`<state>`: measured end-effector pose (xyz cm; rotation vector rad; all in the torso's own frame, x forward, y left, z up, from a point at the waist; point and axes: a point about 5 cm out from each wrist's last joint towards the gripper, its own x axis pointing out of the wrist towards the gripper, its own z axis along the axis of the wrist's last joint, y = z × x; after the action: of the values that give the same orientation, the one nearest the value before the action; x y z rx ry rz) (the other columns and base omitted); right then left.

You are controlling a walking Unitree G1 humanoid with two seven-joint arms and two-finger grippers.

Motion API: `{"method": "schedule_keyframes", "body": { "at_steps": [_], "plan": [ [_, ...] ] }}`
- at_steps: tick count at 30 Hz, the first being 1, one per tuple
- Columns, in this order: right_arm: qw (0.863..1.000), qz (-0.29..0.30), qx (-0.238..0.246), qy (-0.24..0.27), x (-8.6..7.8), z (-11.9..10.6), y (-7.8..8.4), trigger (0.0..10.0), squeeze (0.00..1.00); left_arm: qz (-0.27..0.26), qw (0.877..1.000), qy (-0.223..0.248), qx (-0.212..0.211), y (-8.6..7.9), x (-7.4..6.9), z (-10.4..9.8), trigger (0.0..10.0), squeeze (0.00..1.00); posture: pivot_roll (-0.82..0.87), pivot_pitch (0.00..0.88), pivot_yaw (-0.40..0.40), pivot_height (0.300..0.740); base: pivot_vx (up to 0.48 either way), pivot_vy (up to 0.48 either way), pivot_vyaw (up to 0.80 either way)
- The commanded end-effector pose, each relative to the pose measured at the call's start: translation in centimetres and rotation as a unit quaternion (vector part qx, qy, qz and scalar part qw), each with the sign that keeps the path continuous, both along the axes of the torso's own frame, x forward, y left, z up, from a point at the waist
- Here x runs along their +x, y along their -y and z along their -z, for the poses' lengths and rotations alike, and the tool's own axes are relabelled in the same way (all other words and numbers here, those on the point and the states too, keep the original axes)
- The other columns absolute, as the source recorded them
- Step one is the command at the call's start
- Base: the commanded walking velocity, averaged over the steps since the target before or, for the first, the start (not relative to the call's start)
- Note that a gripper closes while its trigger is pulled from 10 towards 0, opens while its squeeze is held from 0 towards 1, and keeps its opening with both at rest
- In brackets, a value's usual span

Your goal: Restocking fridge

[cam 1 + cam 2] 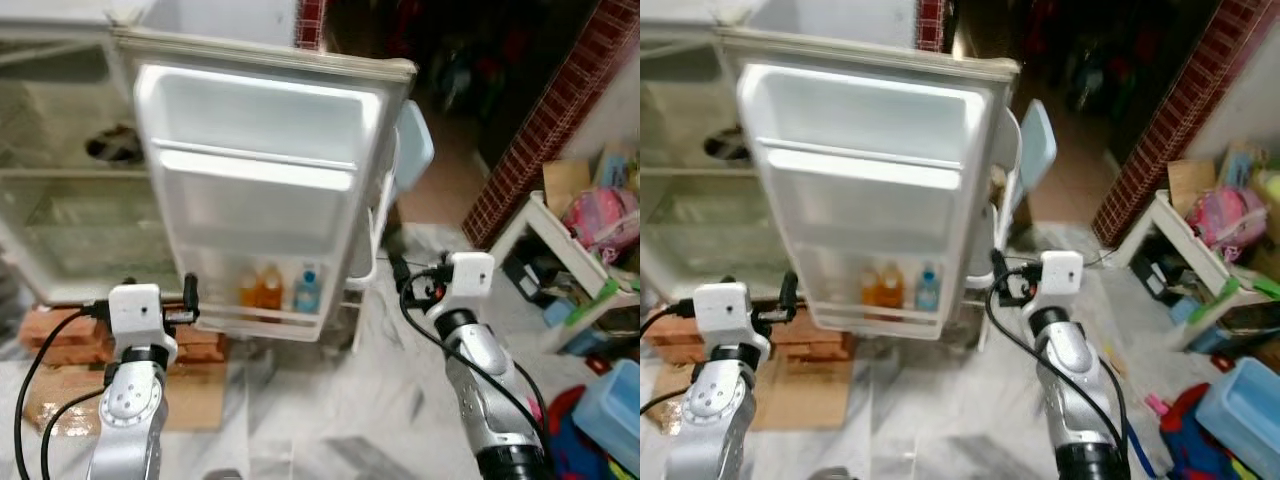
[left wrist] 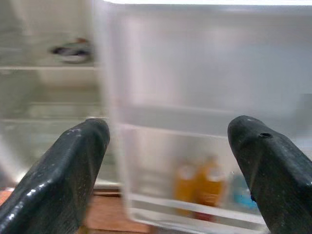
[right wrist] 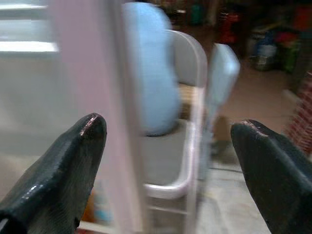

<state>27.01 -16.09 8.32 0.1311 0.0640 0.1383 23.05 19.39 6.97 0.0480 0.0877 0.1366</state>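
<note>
The white fridge stands with its door (image 1: 260, 190) swung wide open toward me. The door's lowest shelf holds two orange bottles (image 1: 258, 290) and a blue bottle (image 1: 308, 290); its upper shelves are bare. The fridge's inside (image 1: 70, 200) has glass shelves, with a dark bowl (image 1: 112, 146) on the top one. My left gripper (image 1: 188, 295) is raised in front of the door's lower left corner, open and holding nothing (image 2: 170, 131). My right gripper (image 1: 400, 270) hovers just past the door's right edge, open and holding nothing (image 3: 168, 126).
A folding chair with a light blue back (image 1: 410, 150) stands behind the door's right edge. The fridge rests on red bricks (image 1: 60, 335), with cardboard (image 1: 190, 395) on the floor. A white low table (image 1: 530, 225), a pink bag (image 1: 600, 220) and a blue bin (image 1: 615, 400) crowd the right side.
</note>
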Motion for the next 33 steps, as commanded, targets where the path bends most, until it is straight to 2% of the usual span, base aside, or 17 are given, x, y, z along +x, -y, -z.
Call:
{"method": "schedule_keyframes", "body": {
  "at_steps": [1,3,4,7,8,9,13,15,20,33],
  "plan": [
    [0.999,0.037,-0.008,0.014,-0.2,-0.5,1.1,10.0,0.00,0.004,1.000,-0.003,-0.007,0.5,-0.2,0.1,10.0,0.00,0.06,0.000,-0.059,0.740,0.000,-0.416,0.00],
    [0.999,0.050,-0.017,-0.001,-0.5,0.1,0.9,10.0,0.00,0.006,1.000,-0.001,-0.005,0.5,-0.2,0.1,10.0,0.00,0.06,0.000,-0.059,0.740,0.000,-0.420,0.00],
    [0.997,0.050,-0.064,0.005,-0.6,0.2,0.6,10.0,0.00,0.012,1.000,0.003,0.000,0.5,-0.1,0.0,10.0,0.00,0.06,0.000,-0.058,0.740,0.000,-0.420,0.00],
    [0.996,0.046,-0.082,0.009,-0.7,0.2,0.5,10.0,0.00,0.014,1.000,0.005,0.001,0.5,-0.1,-0.1,10.0,0.00,0.06,0.000,-0.058,0.740,0.000,-0.417,0.00],
    [0.999,0.017,-0.049,-0.005,-0.8,0.3,-0.1,10.0,0.00,0.013,1.000,0.004,0.002,0.5,0.0,-0.1,10.0,0.00,0.06,0.000,-0.057,0.740,0.000,-0.412,0.00],
    [0.999,0.009,-0.039,-0.009,-0.8,0.3,-0.3,10.0,0.00,0.013,1.000,0.004,0.002,0.4,0.0,-0.1,10.0,0.00,0.06,0.000,-0.057,0.740,0.000,-0.412,0.00],
    [0.996,0.044,-0.079,-0.014,-0.1,0.3,1.0,10.0,0.00,0.008,1.000,0.002,0.003,0.4,0.0,0.0,10.0,0.00,0.06,0.000,-0.061,0.740,0.246,-0.409,0.00],
    [0.996,0.056,-0.062,-0.022,0.0,0.5,1.5,10.0,0.00,0.000,1.000,0.005,0.007,0.3,0.0,0.0,10.0,0.00,0.06,0.000,-0.063,0.740,0.251,-0.401,0.00],
    [0.997,0.049,-0.055,-0.018,0.1,0.4,1.4,10.0,0.00,-0.018,1.000,0.007,-0.011,-0.2,0.1,0.0,10.0,0.00,0.07,0.000,-0.065,0.740,0.049,-0.070,0.00],
    [0.996,0.050,-0.068,-0.011,0.3,0.3,1.4,10.0,0.00,-0.002,1.000,0.009,-0.014,0.0,0.3,0.0,10.0,0.00,0.06,0.000,-0.061,0.740,0.000,0.000,0.79]
  ]
}}
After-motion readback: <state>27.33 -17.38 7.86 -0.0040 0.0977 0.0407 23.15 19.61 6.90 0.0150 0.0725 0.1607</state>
